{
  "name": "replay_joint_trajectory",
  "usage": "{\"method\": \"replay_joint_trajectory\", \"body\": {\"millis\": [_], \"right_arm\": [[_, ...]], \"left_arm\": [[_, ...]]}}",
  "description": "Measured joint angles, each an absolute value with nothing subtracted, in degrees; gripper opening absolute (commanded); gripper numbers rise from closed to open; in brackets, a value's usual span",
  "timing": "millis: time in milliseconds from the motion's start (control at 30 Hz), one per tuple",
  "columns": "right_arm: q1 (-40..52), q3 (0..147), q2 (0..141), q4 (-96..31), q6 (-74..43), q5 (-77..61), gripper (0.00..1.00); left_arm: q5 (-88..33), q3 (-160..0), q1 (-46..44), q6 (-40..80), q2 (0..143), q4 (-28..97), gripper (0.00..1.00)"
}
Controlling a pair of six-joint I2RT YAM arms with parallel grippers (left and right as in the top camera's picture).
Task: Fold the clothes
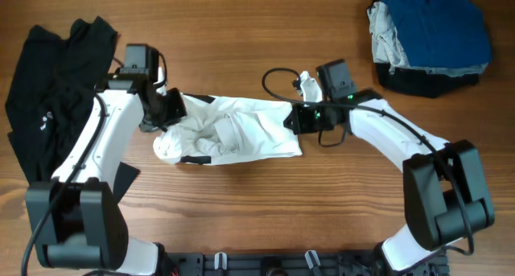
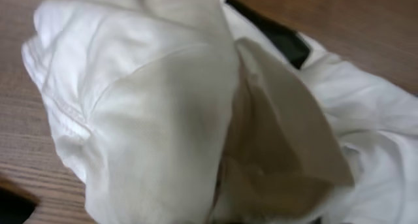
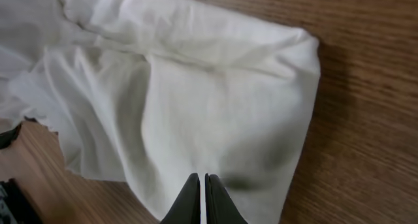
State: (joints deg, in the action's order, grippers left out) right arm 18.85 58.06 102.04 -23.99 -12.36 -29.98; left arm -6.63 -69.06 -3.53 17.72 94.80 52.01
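Note:
The clothes in play are a white T-shirt [image 1: 241,131], lying crumpled and partly folded at the table's middle. My left gripper [image 1: 165,109] is at its left end. In the left wrist view, bunched white fabric [image 2: 163,119] fills the frame and hides the jaws, which are shut in the cloth. My right gripper [image 1: 298,117] is at the shirt's right end. In the right wrist view its black fingertips [image 3: 204,179] are pressed together over the shirt's [image 3: 196,87] folded edge, pinching a thin layer. A dark strip [image 2: 281,44] shows behind a fold.
A black garment [image 1: 48,91] lies spread at the far left beside my left arm. A stack of blue, grey and black clothes [image 1: 430,35] sits at the back right corner. Bare wooden table [image 1: 265,203] runs along the front.

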Motion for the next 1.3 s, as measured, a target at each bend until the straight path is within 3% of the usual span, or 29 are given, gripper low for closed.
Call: {"method": "replay_joint_trajectory", "body": {"millis": [600,967,1000,1100,1133,1300], "right_arm": [[16.3,57.2,105.6,-19.2,-18.9,-32.8,0.04],[-0.8,67.1,96.7,-18.9,-21.1,-48.4,0.04],[-2.2,67.9,95.2,-18.7,-21.3,-49.3,0.04],[-6.8,69.9,90.4,-18.5,-22.1,-51.9,0.04],[-7.7,70.1,89.5,-18.5,-22.3,-52.5,0.04],[-10.9,70.1,88.2,-19.6,-22.7,-54.9,0.04]], "left_arm": [[-14.0,-74.2,-27.9,25.3,93.6,43.7,0.04],[-14.5,-74.2,-35.2,30.8,96.4,39.1,0.05],[-14.5,-74.2,-35.7,31.0,96.4,38.5,0.17],[-14.5,-74.2,-36.8,31.5,96.4,36.7,0.89],[-14.7,-74.2,-37.2,31.9,96.4,36.0,1.0],[-14.9,-74.2,-39.9,32.1,96.4,32.9,1.0]]}}
